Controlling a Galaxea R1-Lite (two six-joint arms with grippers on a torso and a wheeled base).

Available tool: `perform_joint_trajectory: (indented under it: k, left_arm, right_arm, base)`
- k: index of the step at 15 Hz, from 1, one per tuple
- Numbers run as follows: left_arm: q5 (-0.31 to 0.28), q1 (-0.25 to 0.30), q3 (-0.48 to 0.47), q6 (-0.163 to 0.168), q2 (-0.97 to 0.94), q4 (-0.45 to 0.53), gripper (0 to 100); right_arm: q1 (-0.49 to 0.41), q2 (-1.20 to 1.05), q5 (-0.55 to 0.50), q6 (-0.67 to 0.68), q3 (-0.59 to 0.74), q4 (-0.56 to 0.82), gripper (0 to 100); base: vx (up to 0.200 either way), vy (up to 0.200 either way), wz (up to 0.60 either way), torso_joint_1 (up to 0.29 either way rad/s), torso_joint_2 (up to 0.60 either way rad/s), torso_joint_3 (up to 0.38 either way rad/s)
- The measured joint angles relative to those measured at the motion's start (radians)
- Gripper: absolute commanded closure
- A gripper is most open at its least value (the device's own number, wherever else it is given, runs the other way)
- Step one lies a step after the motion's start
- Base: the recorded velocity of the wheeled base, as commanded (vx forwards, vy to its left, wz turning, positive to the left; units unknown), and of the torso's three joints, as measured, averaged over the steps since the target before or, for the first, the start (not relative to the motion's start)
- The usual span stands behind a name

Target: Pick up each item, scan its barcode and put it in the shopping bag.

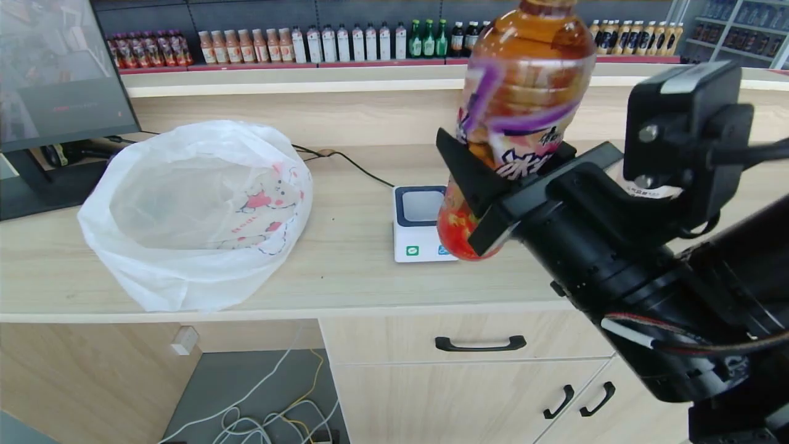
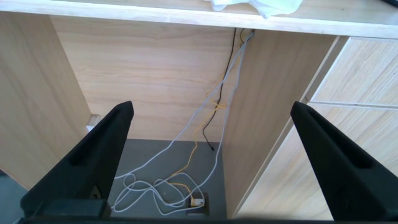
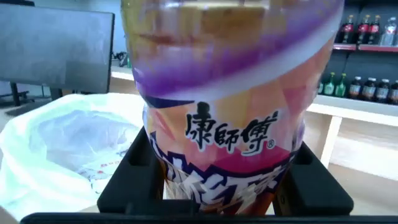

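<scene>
Head view: sees the right end effector clamped on the lower half of a bottle of amber drink (purple-and-pink label, cap cut off at the top edge). Holds it roughly upright with a slight lean, raised off the desk, its base seen against the right edge of the scanner. Finds the scanner lying flat on the desk, white, with a dark-framed window facing up. Places the shopping bag left of the scanner, near it but apart, mouth open and slumped wide, with a pink cartoon print on the plastic. Notes a monitor farther left of the scanner, beyond the bag, and a black cable trailing across the desk behind the scanner. Picks out a shelf of bottles well behind the scanner, past the desk's raised back edge.

Left wrist view: shows the left end effector with fingers wide apart and nothing between them, higher than the scanner and the desk's front edge, facing an open recess with loose wires on the floor.

Right wrist view: confirms both fingers pressed against the bottle's sides, with the bag beyond it on the desk.
</scene>
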Motion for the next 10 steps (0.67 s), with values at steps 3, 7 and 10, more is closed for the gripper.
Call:
perform_joint_trajectory:
  k: [3, 7, 10]
  left_arm:
    - [0.000, 0.000, 0.000, 0.000, 0.000, 0.000, 0]
    - [0.000, 0.000, 0.000, 0.000, 0.000, 0.000, 0]
    - [0.000, 0.000, 0.000, 0.000, 0.000, 0.000, 0]
  right_arm:
    - [-0.031, 0.016, -0.076, 0.102, -0.057, 0.018, 100]
    - [-0.044, 0.027, -0.158, 0.227, -0.084, 0.020, 100]
    - [-0.072, 0.021, -0.170, 0.280, -0.070, 0.020, 100]
  base:
    - [0.000, 0.000, 0.00, 0.000, 0.00, 0.000]
    - [0.000, 0.000, 0.00, 0.000, 0.00, 0.000]
    - [0.000, 0.000, 0.00, 0.000, 0.00, 0.000]
